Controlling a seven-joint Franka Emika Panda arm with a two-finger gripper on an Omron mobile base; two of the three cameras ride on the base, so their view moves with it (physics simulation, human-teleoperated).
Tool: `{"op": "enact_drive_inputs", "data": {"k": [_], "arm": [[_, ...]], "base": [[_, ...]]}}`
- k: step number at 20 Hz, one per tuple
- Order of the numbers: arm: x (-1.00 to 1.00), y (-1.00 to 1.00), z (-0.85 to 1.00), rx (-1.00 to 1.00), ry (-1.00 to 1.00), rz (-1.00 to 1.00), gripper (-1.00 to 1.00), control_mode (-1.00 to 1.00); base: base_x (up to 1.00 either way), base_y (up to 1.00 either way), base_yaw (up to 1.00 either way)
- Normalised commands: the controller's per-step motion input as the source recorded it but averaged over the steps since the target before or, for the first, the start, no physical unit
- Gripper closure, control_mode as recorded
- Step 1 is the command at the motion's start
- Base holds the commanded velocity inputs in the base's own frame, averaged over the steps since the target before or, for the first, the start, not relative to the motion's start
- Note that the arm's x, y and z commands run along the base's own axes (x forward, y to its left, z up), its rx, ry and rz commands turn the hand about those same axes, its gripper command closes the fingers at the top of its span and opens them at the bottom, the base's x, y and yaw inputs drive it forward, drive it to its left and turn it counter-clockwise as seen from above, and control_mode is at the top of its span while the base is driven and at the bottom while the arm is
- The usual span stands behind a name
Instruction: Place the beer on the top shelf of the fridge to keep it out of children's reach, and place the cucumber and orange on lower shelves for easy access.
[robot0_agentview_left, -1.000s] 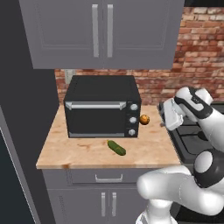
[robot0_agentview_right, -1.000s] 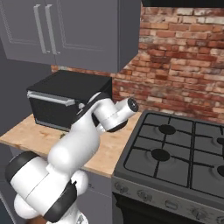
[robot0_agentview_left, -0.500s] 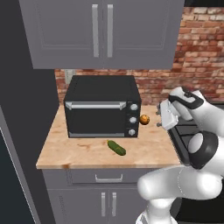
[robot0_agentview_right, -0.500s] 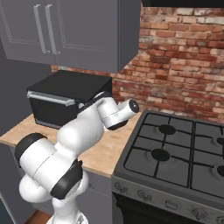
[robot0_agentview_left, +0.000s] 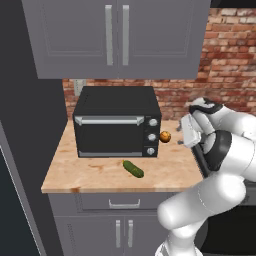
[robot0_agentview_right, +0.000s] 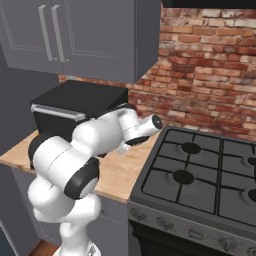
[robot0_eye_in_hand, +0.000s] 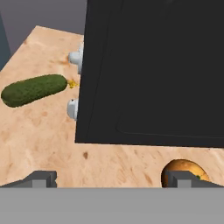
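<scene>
The claw (robot0_eye_in_hand: 109, 179) stood with its fingers fully apart and held nothing. It hovered low over the table (robot0_eye_in_hand: 48, 140), aimed along the side of the black oven (robot0_eye_in_hand: 162, 74).

The orange (robot0_eye_in_hand: 183, 171) lay on the table directly at the claw's right fingertip (robot0_eye_in_hand: 186, 178), partly hidden behind it. In the inspector's judgement the step in hand was the pickup of this orange. The fruit was not centred between the fingers, so the claw needed to shift toward its right until the orange sat between both pads before closing. Being round, the fruit would likely roll if nudged by one finger alone.

The oven's side wall rose just ahead of the orange and close to it. That wall would limit forward travel, and a descent from above appeared safer than a sweep along the table.

Farther ahead and to the claw's left, the cucumber (robot0_eye_in_hand: 34, 89) lay flat on the table, near the oven's front knobs (robot0_eye_in_hand: 75, 57) and well apart from the orange. Open table surrounded it.

In the left base view the table edge ran just in front of the cucumber (robot0_agentview_left: 133, 169). Upper cabinets (robot0_agentview_left: 115, 35) hung above the oven, so lifting room there was limited. The beer and the fridge shelves could not be located.
</scene>
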Motion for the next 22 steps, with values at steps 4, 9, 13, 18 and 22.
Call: {"op": "enact_drive_inputs", "data": {"k": [4, 9, 13, 18, 22], "arm": [[0.28, 0.00, -0.19, 0.00, 0.00, 0.02, -1.00, -1.00], [0.27, 0.00, -0.18, 0.00, 0.00, 0.02, -1.00, -1.00], [0.29, 0.00, -0.16, 0.00, 0.00, 0.01, -1.00, -1.00], [0.30, 0.00, -0.13, 0.00, 0.00, 0.00, -1.00, -1.00], [0.30, 0.00, -0.11, 0.00, 0.00, 0.00, -1.00, -1.00]], "base": [[0.00, 0.00, 0.00], [0.00, 0.00, 0.00], [0.00, 0.00, 0.00], [0.00, 0.00, 0.00], [0.00, 0.00, 0.00]]}}
